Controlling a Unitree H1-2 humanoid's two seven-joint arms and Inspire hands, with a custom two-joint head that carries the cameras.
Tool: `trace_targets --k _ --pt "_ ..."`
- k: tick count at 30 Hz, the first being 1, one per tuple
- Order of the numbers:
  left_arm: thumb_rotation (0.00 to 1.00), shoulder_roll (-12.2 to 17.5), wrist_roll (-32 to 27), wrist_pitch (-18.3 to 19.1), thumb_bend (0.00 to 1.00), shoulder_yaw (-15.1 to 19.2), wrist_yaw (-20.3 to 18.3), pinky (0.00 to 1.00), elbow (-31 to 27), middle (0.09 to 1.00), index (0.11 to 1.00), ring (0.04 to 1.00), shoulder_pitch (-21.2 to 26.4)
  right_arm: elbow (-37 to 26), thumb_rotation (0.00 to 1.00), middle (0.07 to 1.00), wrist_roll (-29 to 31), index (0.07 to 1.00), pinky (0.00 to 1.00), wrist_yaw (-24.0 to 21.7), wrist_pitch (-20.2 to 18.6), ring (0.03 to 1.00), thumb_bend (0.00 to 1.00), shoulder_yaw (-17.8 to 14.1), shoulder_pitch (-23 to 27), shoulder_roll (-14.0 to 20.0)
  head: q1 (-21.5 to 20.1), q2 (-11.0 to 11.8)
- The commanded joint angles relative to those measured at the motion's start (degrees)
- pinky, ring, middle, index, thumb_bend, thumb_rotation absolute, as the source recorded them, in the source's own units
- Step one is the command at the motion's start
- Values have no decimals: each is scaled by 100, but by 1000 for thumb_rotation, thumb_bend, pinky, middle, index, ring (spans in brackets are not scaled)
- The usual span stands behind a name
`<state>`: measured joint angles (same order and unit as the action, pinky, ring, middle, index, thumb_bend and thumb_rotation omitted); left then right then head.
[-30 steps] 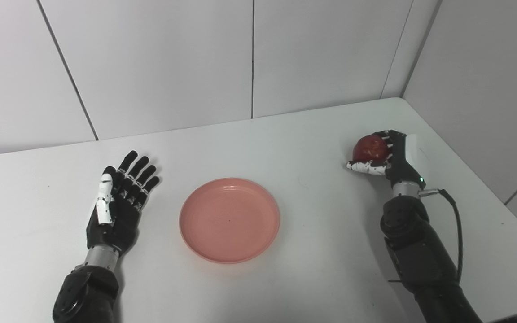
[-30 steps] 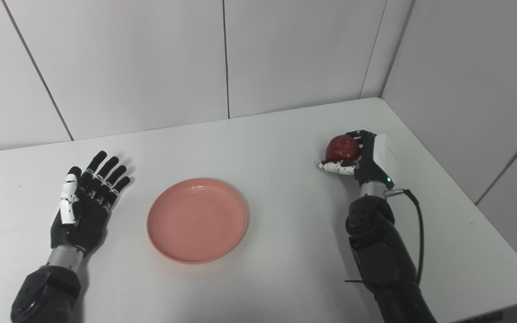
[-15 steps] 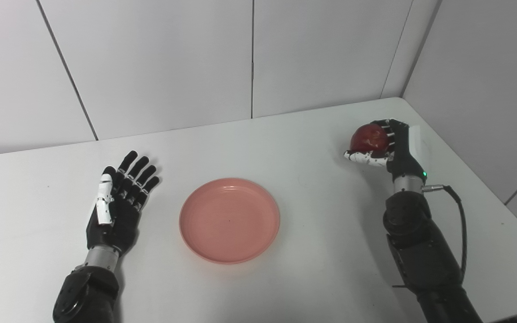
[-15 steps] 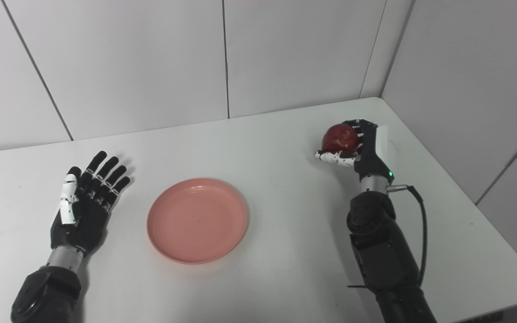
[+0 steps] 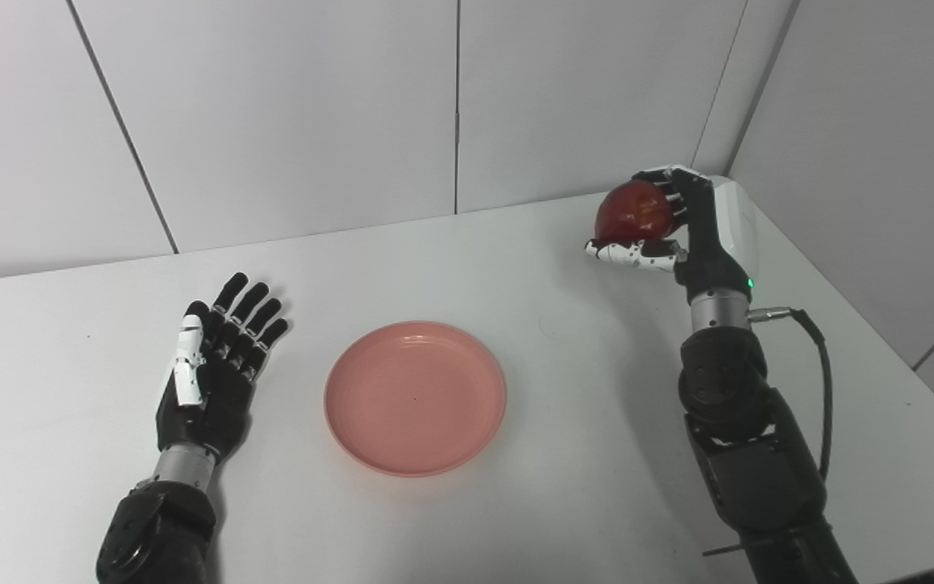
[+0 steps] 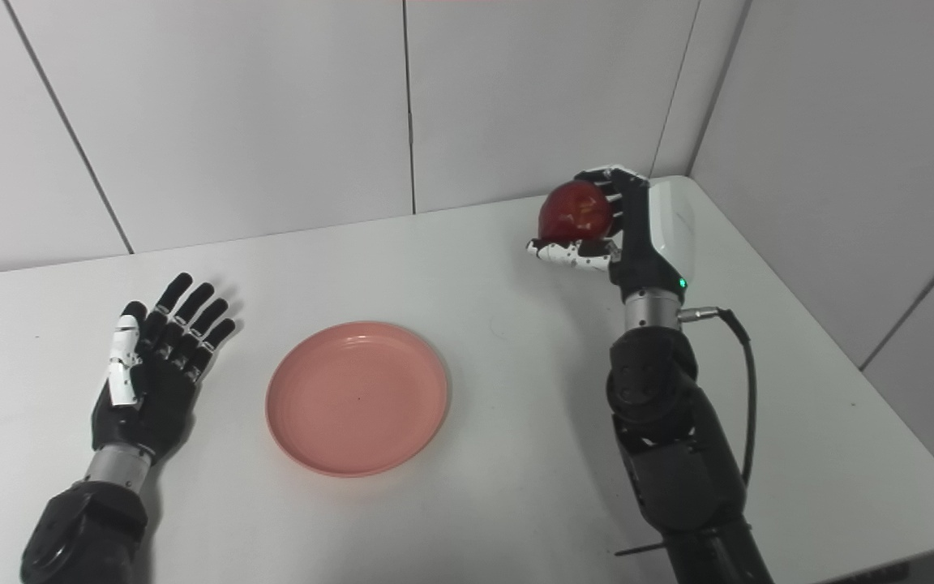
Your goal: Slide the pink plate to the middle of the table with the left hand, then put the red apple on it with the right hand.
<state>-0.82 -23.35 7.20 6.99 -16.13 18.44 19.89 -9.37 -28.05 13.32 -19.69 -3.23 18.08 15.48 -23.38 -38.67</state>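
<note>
right hand [image 6: 633, 235] gripping red apple [image 6: 572, 212], pink plate [image 6: 357, 397]

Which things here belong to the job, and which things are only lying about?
Belong to the job:
- pink plate, empty, near the table's middle
- red apple, held above the table
- right robot hand, shut on the apple
- left robot hand, open, resting left of the plate

Only lying about:
- nothing else on the white table
</note>
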Motion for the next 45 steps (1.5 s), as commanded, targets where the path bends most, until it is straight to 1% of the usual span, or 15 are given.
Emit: trace_targets --k 1,7,11,13,18,19,20,23,24,27,29,31,36,41,45 --pt "1000 -36 178 441 326 -32 340 851 227 869 858 858 -419 -292 134 510 -141 488 411 -71 28 472 512 52 269 49 55 7" --pt "1000 -84 192 383 334 -99 359 862 181 875 865 867 -457 -429 134 496 -182 487 398 -221 122 461 512 260 362 -135 248 17" --pt "1000 -122 212 379 348 -138 404 862 138 874 861 867 -479 -412 134 498 -293 487 384 -265 240 456 512 496 447 -259 399 21" --pt "1000 -155 204 406 354 -148 439 865 88 875 860 869 -497 -406 135 499 -413 487 377 -282 220 448 512 645 491 -349 490 17" --pt "1000 -258 241 359 347 -188 546 869 51 874 861 867 -529 -317 133 492 -440 486 385 -357 420 447 512 964 547 -530 846 11" --pt "1000 -275 263 354 346 -198 571 862 38 868 855 861 -535 -294 132 490 -433 486 380 -357 452 444 512 1006 552 -567 846 11" --pt "1000 -312 287 390 346 -208 638 860 0 866 853 859 -541 -275 131 489 -449 486 378 -369 468 443 512 1078 555 -624 1002 10" --pt "1000 -385 339 443 345 -247 750 852 -88 860 845 854 -562 -217 130 488 -454 486 352 -401 562 428 514 1227 557 -729 1143 12" --pt "1000 -413 340 429 345 -255 768 852 -87 861 845 855 -564 -179 129 487 -451 486 347 -408 611 424 514 1290 548 -782 1315 13" --pt "1000 -501 378 380 341 -262 816 853 -76 862 846 857 -570 -110 129 485 -439 486 350 -435 690 422 515 1406 519 -872 1590 0" --pt "1000 -542 401 376 340 -268 854 850 -107 859 843 856 -587 -77 127 480 -424 486 345 -471 719 418 514 1478 502 -928 1609 -1" --pt "1000 -601 418 402 340 -275 918 848 -159 855 838 853 -607 -25 127 476 -439 486 333 -475 795 410 514 1572 468 -992 1828 -24" --pt "1000 -690 497 389 339 -300 1031 837 -201 836 821 835 -625 3 132 483 -455 486 358 -614 668 426 514 1799 357 -1196 2022 -52" --pt "1000 -720 663 320 340 -360 1086 836 -211 836 818 833 -625 168 128 491 -421 486 366 -646 927 435 513 1973 215 -1238 2287 -110" --pt "1000 -770 690 336 344 -352 1142 832 -231 835 818 828 -618 304 127 488 -404 486 352 -663 1042 426 513 2076 99 -1288 2369 -145"
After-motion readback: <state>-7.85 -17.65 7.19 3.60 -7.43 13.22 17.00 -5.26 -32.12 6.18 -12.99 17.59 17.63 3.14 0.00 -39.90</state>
